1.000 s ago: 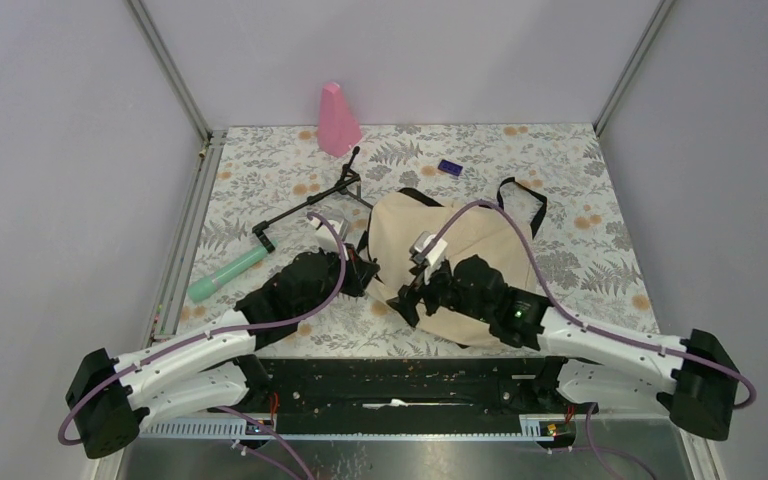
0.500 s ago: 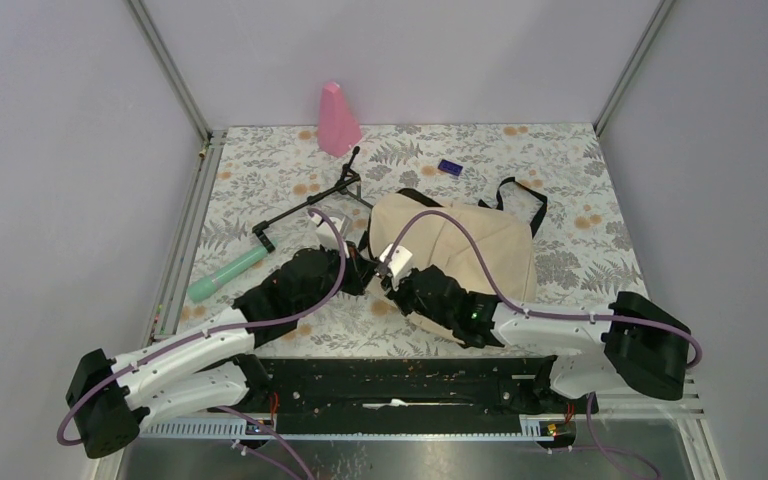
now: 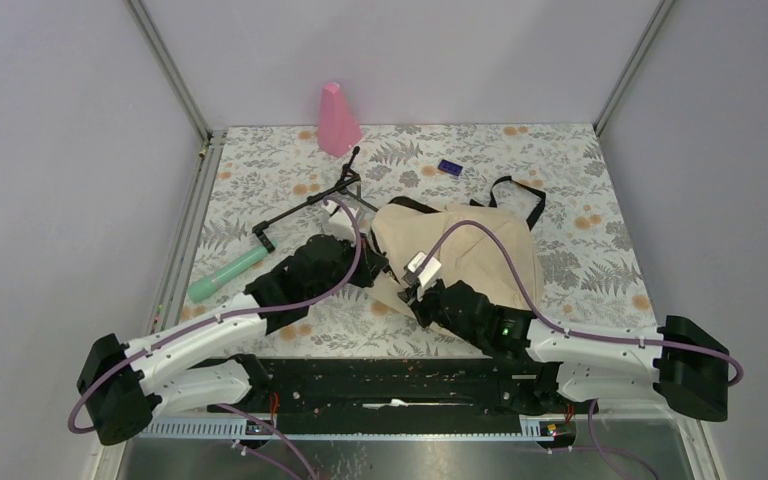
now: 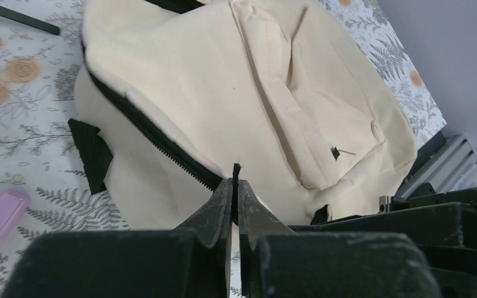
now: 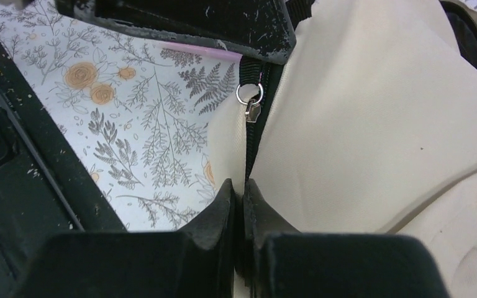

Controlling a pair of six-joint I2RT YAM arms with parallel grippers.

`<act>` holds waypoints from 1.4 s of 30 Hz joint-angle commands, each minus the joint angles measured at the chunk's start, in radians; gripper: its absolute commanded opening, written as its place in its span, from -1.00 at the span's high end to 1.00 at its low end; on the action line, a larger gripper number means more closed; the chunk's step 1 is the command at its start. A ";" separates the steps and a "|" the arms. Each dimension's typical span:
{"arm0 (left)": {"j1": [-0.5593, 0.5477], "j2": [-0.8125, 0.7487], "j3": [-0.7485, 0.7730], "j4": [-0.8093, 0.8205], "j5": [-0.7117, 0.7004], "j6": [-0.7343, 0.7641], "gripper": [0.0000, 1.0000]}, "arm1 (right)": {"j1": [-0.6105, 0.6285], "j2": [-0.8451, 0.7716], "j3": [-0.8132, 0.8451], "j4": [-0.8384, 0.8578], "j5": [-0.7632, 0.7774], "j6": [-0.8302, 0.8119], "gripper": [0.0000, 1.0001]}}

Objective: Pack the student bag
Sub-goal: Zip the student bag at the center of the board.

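The student bag (image 3: 475,250), cream fabric with black zippers and straps, lies right of the table's middle. My left gripper (image 3: 375,268) is at its near left edge, shut on a thin black tab (image 4: 235,171) that sticks up between the fingertips next to the black zipper (image 4: 155,139). My right gripper (image 3: 408,293) sits just nearer on that same corner. Its jaws (image 5: 243,185) are shut on the bag's black zipper edge, below the silver zipper slider with a ring (image 5: 250,102). The bag's cream front (image 5: 372,124) fills the right half of the right wrist view.
A pink cone (image 3: 337,118) stands at the back. A black folding stand (image 3: 310,200) and a green cylinder (image 3: 225,274) lie left of the bag, and a small dark blue item (image 3: 449,167) lies behind it. A pink pen (image 4: 0,217) lies on the floral cloth.
My right gripper went from open to shut and moved down at the bag's near left corner. The left gripper shifted slightly farther and right, still shut. The bag's cloth shifted.
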 commanded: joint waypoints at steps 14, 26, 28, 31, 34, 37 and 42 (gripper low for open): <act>0.209 0.090 0.075 0.265 0.099 0.006 1.00 | 0.036 -0.293 -0.059 -0.458 -0.058 0.204 1.00; 0.302 0.182 0.061 0.352 0.144 0.007 1.00 | 0.035 -0.420 -0.049 -0.616 0.007 0.276 1.00; 0.322 0.209 0.070 0.377 0.151 0.003 1.00 | 0.035 -0.456 -0.047 -0.644 0.014 0.295 1.00; 0.339 0.270 0.097 0.410 0.175 0.002 1.00 | 0.035 -0.496 -0.046 -0.672 0.015 0.320 1.00; 0.358 0.330 0.138 0.413 0.198 -0.001 1.00 | 0.035 -0.524 -0.052 -0.689 0.010 0.342 1.00; 0.365 0.333 0.143 0.421 0.223 -0.003 1.00 | 0.035 -0.544 -0.054 -0.712 0.017 0.355 1.00; 0.362 0.276 0.097 0.448 0.355 -0.020 1.00 | 0.036 -0.542 -0.006 -0.717 0.075 0.349 0.09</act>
